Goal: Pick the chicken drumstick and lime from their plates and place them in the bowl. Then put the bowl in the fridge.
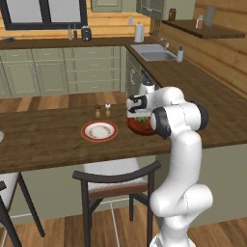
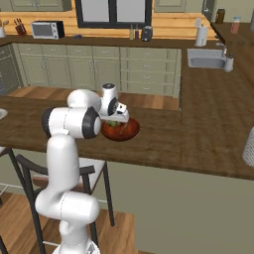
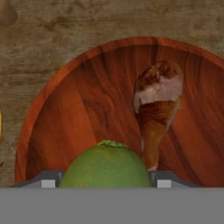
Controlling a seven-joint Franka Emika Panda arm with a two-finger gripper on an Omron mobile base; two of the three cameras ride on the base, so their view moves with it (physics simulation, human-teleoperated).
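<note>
The lime [image 3: 107,164] sits between the gripper's [image 3: 107,180] 2 fingers, held, directly over the bowl [image 3: 74,113]. The drumstick [image 3: 156,105] already lies inside, to one side. Release best comes low and over the bare wood, clear of the drumstick, so the lime doesn't roll out. The red-rimmed plate [image 1: 99,130] stands beside the bowl on the counter [image 1: 43,140].

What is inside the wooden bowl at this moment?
The chicken drumstick lies in the bowl. The lime, between the fingers, hides part of the bowl's floor.
</note>
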